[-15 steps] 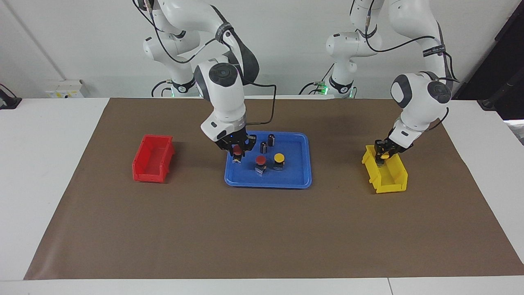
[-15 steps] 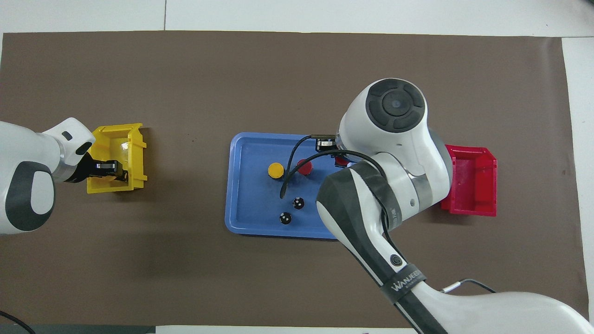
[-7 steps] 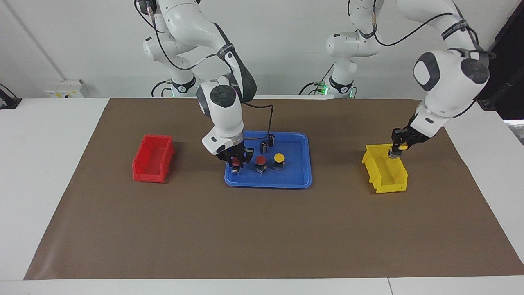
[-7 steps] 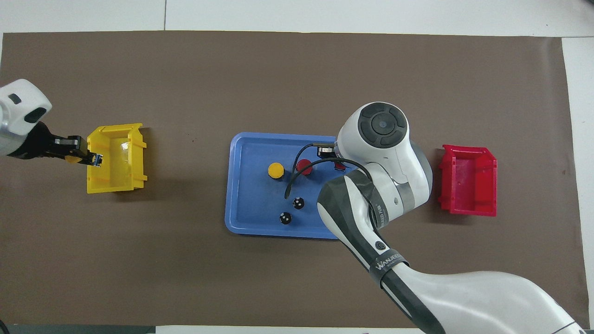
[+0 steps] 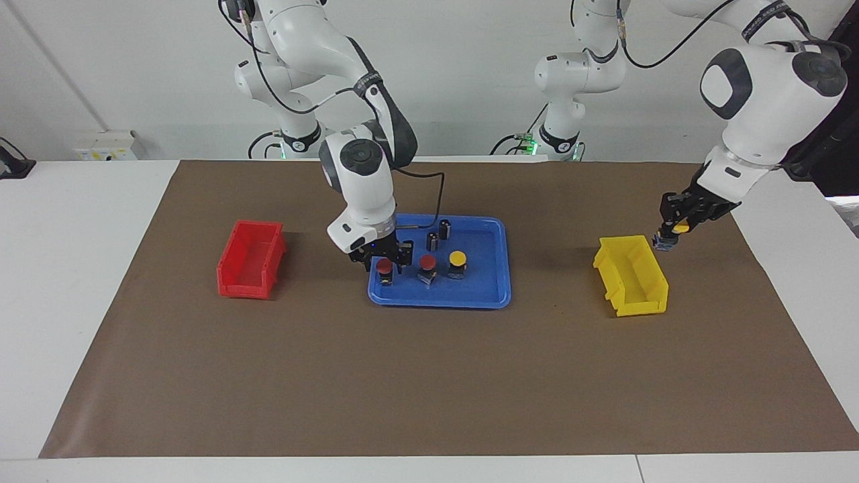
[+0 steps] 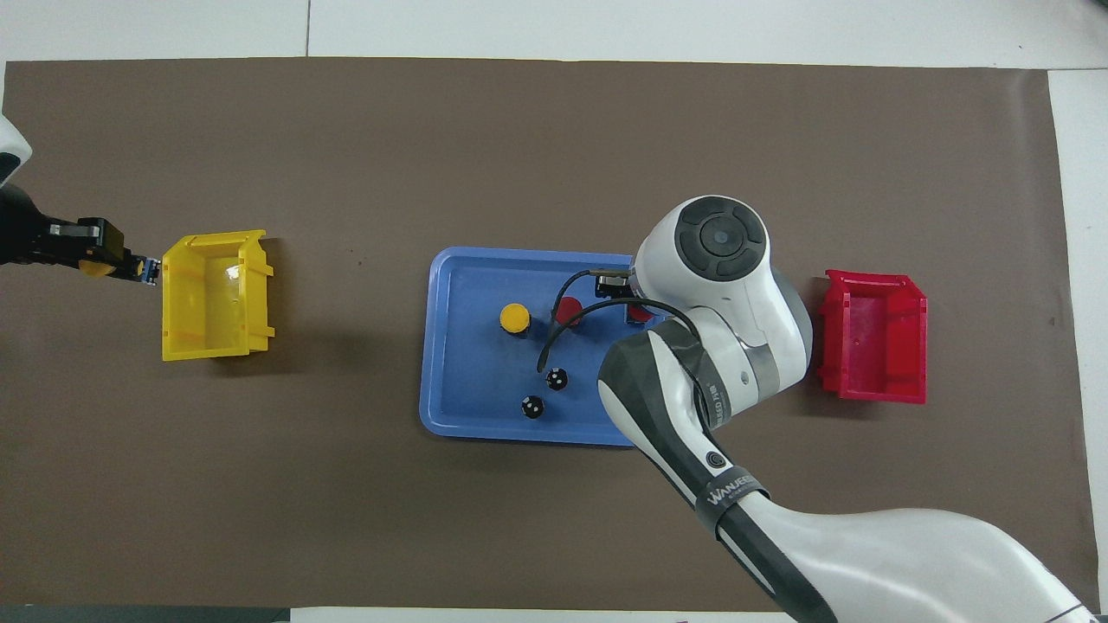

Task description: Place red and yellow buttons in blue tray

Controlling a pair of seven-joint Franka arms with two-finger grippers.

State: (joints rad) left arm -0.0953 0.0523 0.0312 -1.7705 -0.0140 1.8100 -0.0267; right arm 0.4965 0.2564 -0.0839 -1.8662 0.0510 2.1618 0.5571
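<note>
- While the right gripper (image 5: 384, 258) sits low in the blue tray (image 5: 483, 295), its fingers stand apart around a red button (image 5: 384, 268); half a second ago they were clamped on it.
- That button now rests on the tray floor beside the second red button (image 5: 427, 263) and a yellow button (image 5: 458, 258).
- Left gripper (image 5: 671, 231) has risen and drawn clear of the yellow bin (image 5: 634, 282) toward the left arm's end, fingers clamped on the other yellow button (image 5: 680, 229).
- Two dark capless cylinders (image 5: 437, 235) in the tray and the red bin (image 5: 249, 260) are unchanged.
</note>
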